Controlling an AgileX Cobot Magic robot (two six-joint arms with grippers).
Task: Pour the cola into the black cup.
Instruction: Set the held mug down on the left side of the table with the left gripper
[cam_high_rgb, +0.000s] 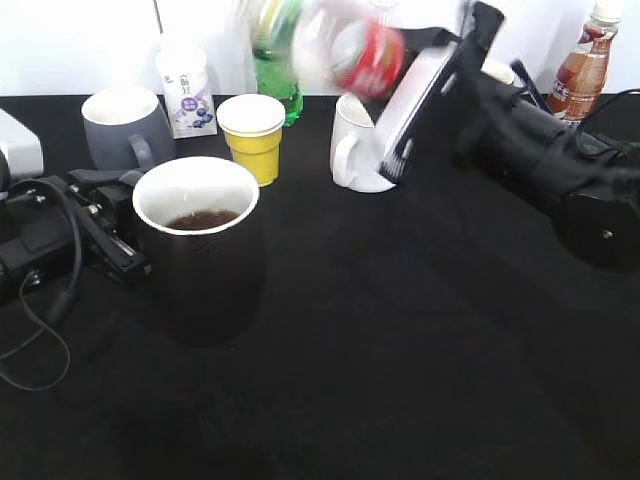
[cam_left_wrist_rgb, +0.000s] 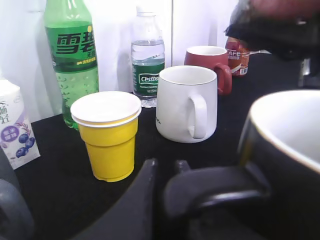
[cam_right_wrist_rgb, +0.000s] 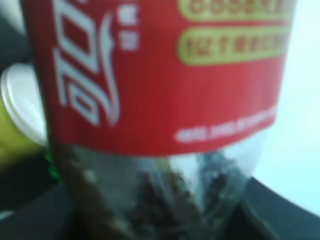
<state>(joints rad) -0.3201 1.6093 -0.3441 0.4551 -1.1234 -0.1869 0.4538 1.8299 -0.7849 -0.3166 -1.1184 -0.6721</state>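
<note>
The black cup (cam_high_rgb: 200, 270) stands left of centre, white inside, with a little dark liquid at its bottom. My left gripper (cam_high_rgb: 125, 225) is shut on its squarish handle, which shows between the jaws (cam_left_wrist_rgb: 165, 167) in the left wrist view, beside the cup's wall (cam_left_wrist_rgb: 290, 165). My right gripper (cam_high_rgb: 415, 100) is shut on the cola bottle (cam_high_rgb: 368, 55) and holds it tilted and blurred in the air, up and to the right of the cup. The red label (cam_right_wrist_rgb: 160, 75) fills the right wrist view, with traces of brown liquid below it.
Behind the cup stand a grey mug (cam_high_rgb: 122, 125), a milk carton (cam_high_rgb: 185, 85), a yellow paper cup (cam_high_rgb: 253, 135), a green soda bottle (cam_high_rgb: 275, 70) and a white mug (cam_high_rgb: 355, 145). A water bottle (cam_left_wrist_rgb: 148, 60) and a red mug (cam_left_wrist_rgb: 207, 62) stand further back. A brown drink bottle (cam_high_rgb: 585, 65) is far right.
</note>
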